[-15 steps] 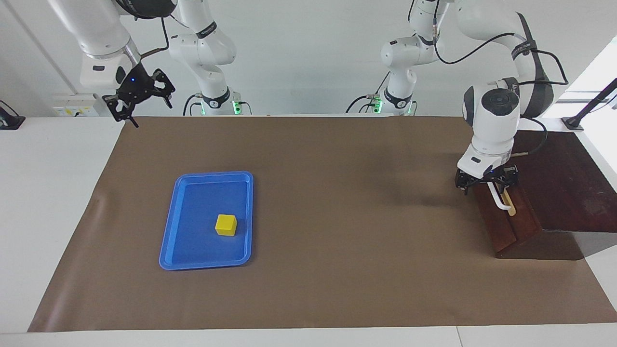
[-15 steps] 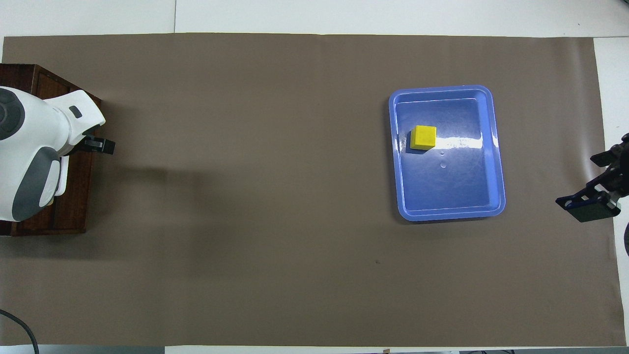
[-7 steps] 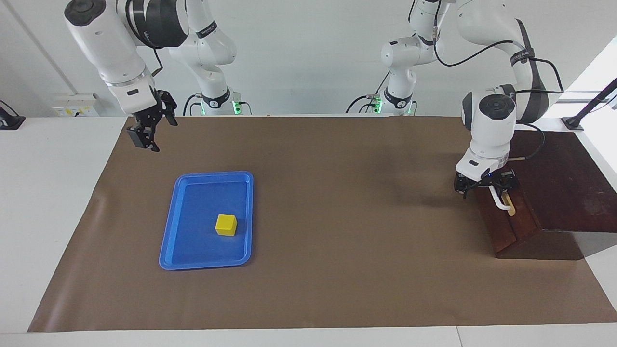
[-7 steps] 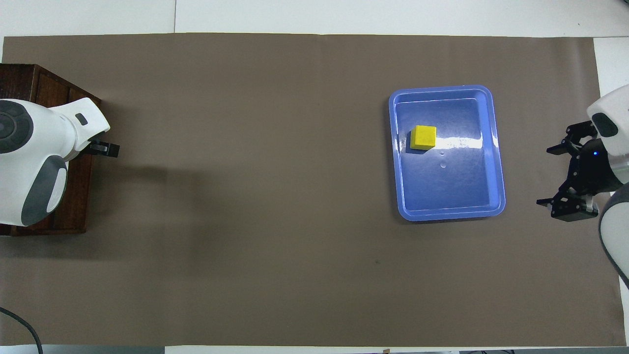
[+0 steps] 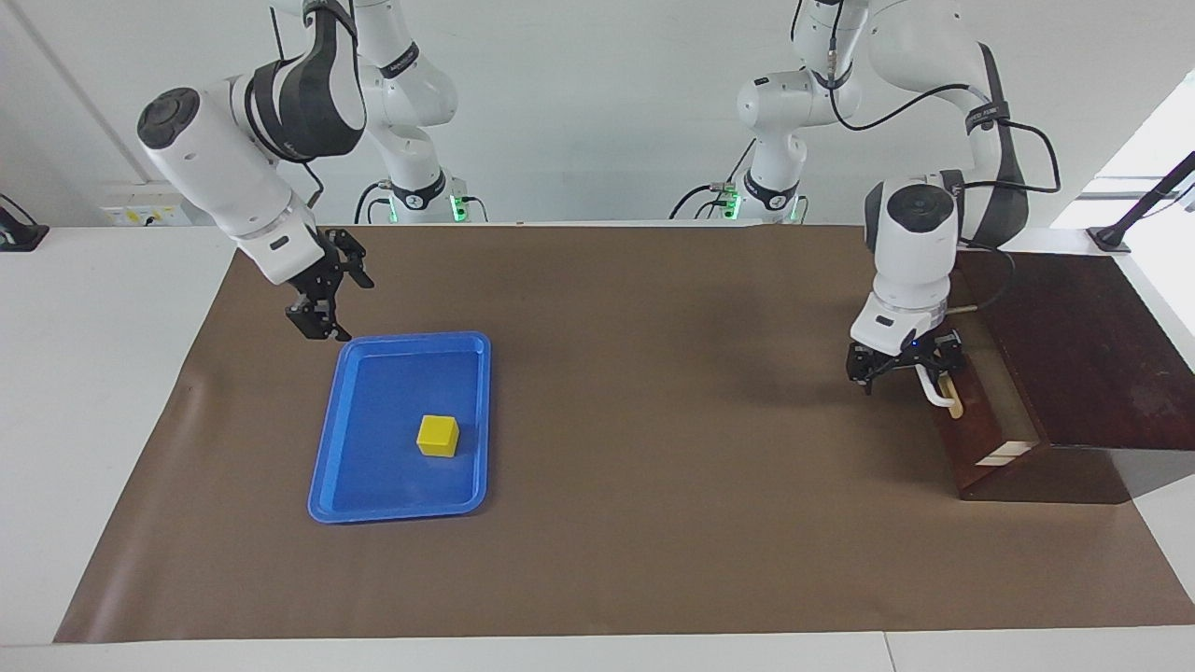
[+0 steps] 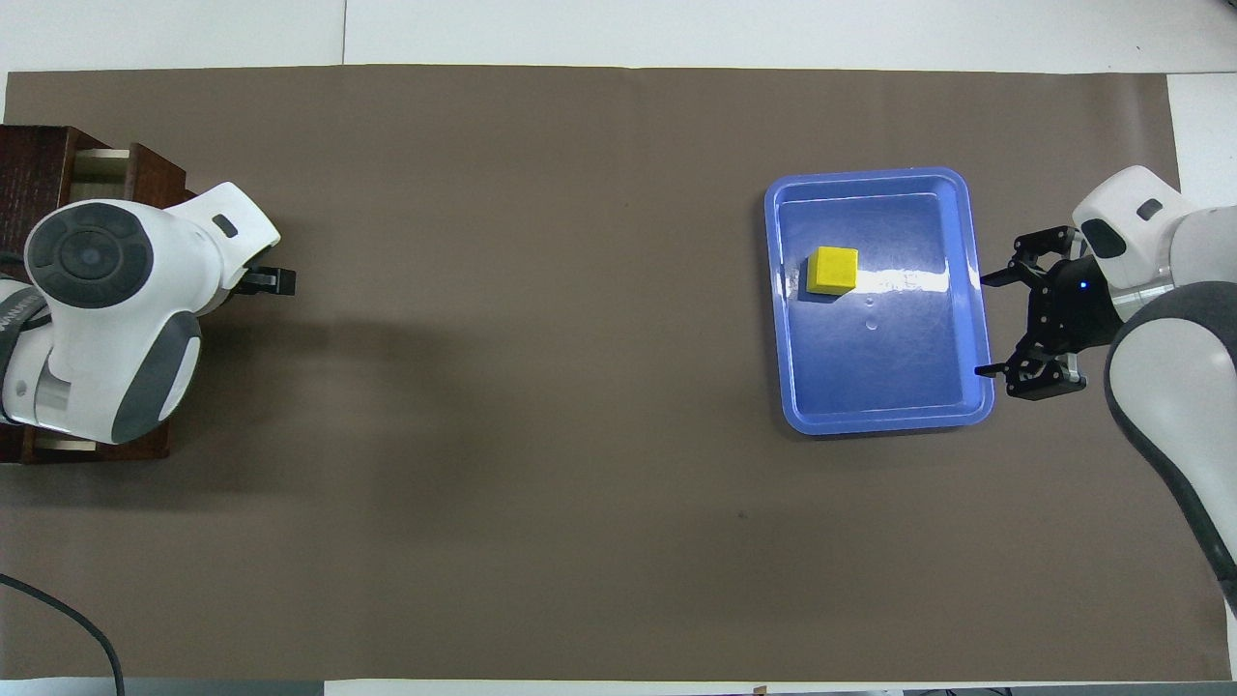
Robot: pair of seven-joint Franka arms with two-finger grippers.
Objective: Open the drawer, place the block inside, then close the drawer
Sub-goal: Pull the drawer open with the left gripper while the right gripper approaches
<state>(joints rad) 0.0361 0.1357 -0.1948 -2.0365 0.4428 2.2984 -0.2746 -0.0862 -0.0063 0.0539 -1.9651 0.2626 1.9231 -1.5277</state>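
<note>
The drawer (image 5: pixel 976 427) of the dark brown wooden box (image 5: pixel 1074 355) at the left arm's end of the table stands a little way out. A strip of its pale interior (image 6: pixel 97 162) shows. My left gripper (image 5: pixel 910 371) is open at the drawer's white bar handle (image 5: pixel 938 392). In the overhead view the wrist hides most of it. The yellow block (image 5: pixel 437 436) lies in the blue tray (image 5: pixel 322 457), also seen in the overhead view (image 6: pixel 832 270). My right gripper (image 5: pixel 322 299) is open and empty, up over the mat beside the tray's edge toward the right arm's end of the table.
The blue tray (image 6: pixel 966 193) lies toward the right arm's end of the brown mat (image 5: pixel 653 467). White table surface (image 5: pixel 93 392) borders the mat on both ends.
The left gripper has drawn the handle toward the table's middle, so the drawer has slid out and pale wood shows. The right gripper has come down from the table's edge to beside the tray.
</note>
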